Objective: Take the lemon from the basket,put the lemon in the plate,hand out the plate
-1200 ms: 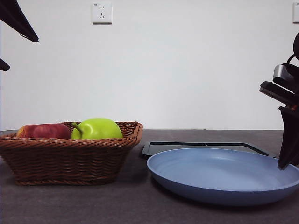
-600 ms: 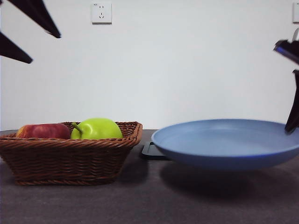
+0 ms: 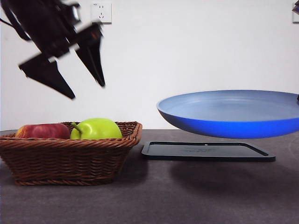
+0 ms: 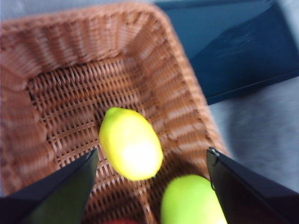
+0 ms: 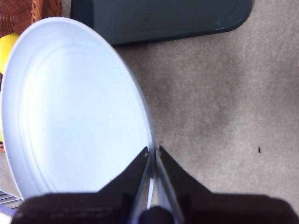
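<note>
Above the brown woven wicker basket point(image 3: 70, 151), your left gripper point(image 4: 149, 170) gapes over the small yellow oval lemon point(image 4: 131, 143); the green apple point(image 4: 191, 200) at its 5 o'clock could get bumped. Your right gripper point(image 5: 153, 154) pinches the wide blue round plate point(image 5: 70, 112) by its rim, so it may tip.

The basket point(image 3: 70, 151) is brown woven wicker, rough and ribbed, with a braided rim. In it the lemon point(image 4: 131, 143) has a smooth yellow skin with a soft sheen; the green apple point(image 3: 96, 129) is smooth and slightly glossy, the red apple point(image 3: 43, 131) duller. The plate point(image 3: 233, 114) is smooth and blue, matt inside, with a faint gloss on its underside. The black tray point(image 3: 208, 151) looks smooth and semi-matt. The tabletop point(image 3: 154, 196) is grey, matt and finely grained. The black jaws look like matt plastic.
</note>
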